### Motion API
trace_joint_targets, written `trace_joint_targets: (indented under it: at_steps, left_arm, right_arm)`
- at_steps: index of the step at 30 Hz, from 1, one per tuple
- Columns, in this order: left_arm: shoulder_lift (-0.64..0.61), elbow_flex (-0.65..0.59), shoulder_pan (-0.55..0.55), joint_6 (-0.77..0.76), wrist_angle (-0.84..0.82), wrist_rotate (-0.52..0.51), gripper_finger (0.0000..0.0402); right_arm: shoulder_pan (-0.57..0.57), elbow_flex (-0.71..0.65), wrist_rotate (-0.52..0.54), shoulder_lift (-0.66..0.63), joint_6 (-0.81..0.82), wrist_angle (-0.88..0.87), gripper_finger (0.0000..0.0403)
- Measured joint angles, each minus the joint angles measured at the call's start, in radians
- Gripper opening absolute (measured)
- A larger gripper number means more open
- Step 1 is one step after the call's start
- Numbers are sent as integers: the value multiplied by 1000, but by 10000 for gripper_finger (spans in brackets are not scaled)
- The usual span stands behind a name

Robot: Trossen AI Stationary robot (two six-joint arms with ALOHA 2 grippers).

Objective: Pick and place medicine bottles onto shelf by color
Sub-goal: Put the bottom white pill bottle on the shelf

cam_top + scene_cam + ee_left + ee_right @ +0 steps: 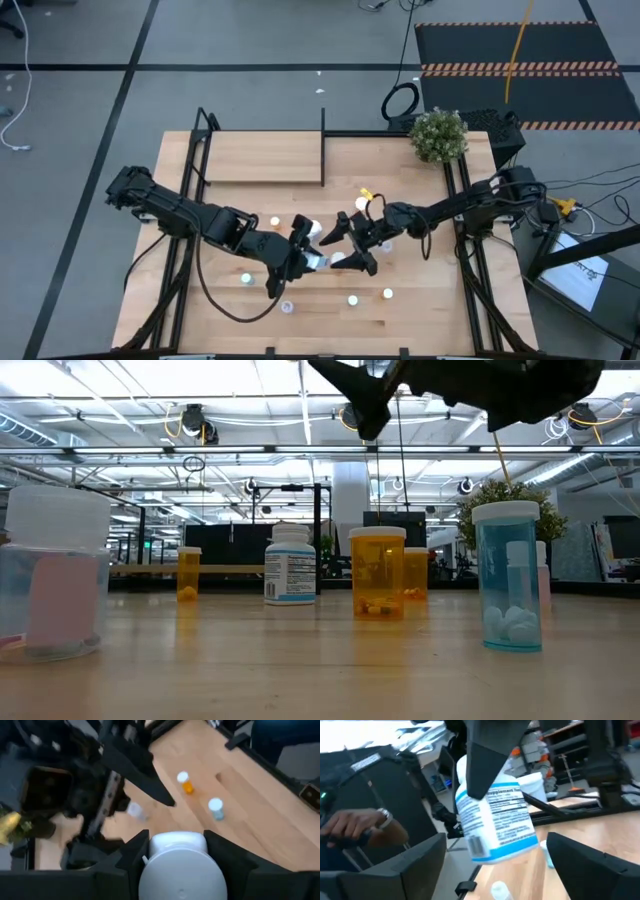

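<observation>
Bottles lie scattered over the front half of the table [420, 320]. The one in play is a white bottle [179, 865] with a white cap, held between the fingers of the left gripper [312, 262] above the table's middle. In the right wrist view the same bottle [495, 820] shows a white label with blue bands and small dark print reading "Supplement". The right gripper [352, 243] hangs just beside it, its jaws spread wide on either side of the bottle and not touching it as far as the wrist view shows.

On the table from the low view stand a second white bottle with a blue-banded label [290, 565], an orange bottle [378, 572] with loose pills at its bottom, a smaller orange bottle [188, 572] farther back, a pale blue bottle [508, 575] with white pills, and a clear bottle with a white cap and a pink shape inside [55, 575], cut off at the picture's edge. The shelf [265, 158] sits at the back of the table, a light plank with a black divider [323, 145]; no bottle stands on it in the high view. A small plant [438, 135] stands at the back right corner.

The held bottle is hidden from the low view, where only dark gripper parts enter from above. Most of the label's print is too small to read. A person's hand [357, 827] shows beyond the table in the right wrist view, its grip on something dark that cannot be made out.
</observation>
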Motion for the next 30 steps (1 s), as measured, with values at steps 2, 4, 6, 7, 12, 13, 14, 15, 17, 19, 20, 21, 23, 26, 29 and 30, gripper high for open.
trace_joint_targets:
  at_steps: [2,4,6,7,12,13,14,15,17,19,20,21,23,26,29,30]
  left_arm:
    - [0,0,1,19,9,9,178]
    - [0,0,6,40,27,42,179]
    - [0,0,11,56,42,82,179]
    - [0,0,16,64,50,99,179]
    - [0,0,37,100,71,142,180]
    - [0,0,41,106,74,155,180]
    - [1,0,44,113,81,166,180]
    - [3,0,48,119,88,177,181]
    - [5,0,51,137,84,184,181]
    - [5,0,51,154,79,185,181]
    - [5,0,51,160,77,185,181]
    - [5,0,51,167,76,186,181]
    - [5,0,50,181,76,186,181]
    - [5,0,46,192,83,186,181]
    - [5,0,45,212,78,174,182]
    - [5,0,44,209,78,162,183]
  right_arm:
    - [1,20,-32,19,-32,6,344]
    - [1,51,-63,45,-56,7,341]
    - [1,73,-79,66,-64,3,337]
    - [1,85,-81,77,-67,2,334]
    - [1,139,-113,128,-70,10,326]
    - [1,148,-131,136,-71,9,325]
    - [1,156,-151,141,-74,5,324]
    - [1,166,-167,146,-77,6,322]
    - [1,176,-185,150,-86,8,316]
    - [1,177,-204,150,-89,8,307]
    - [0,177,-210,150,-87,3,300]
    - [-1,177,-222,150,-86,0,293]
    - [-4,177,-233,150,-86,-6,276]
    - [-8,177,-233,150,-87,-15,247]
    - [-17,177,-235,150,-88,-29,221]
    - [-20,177,-240,149,-88,-34,215]
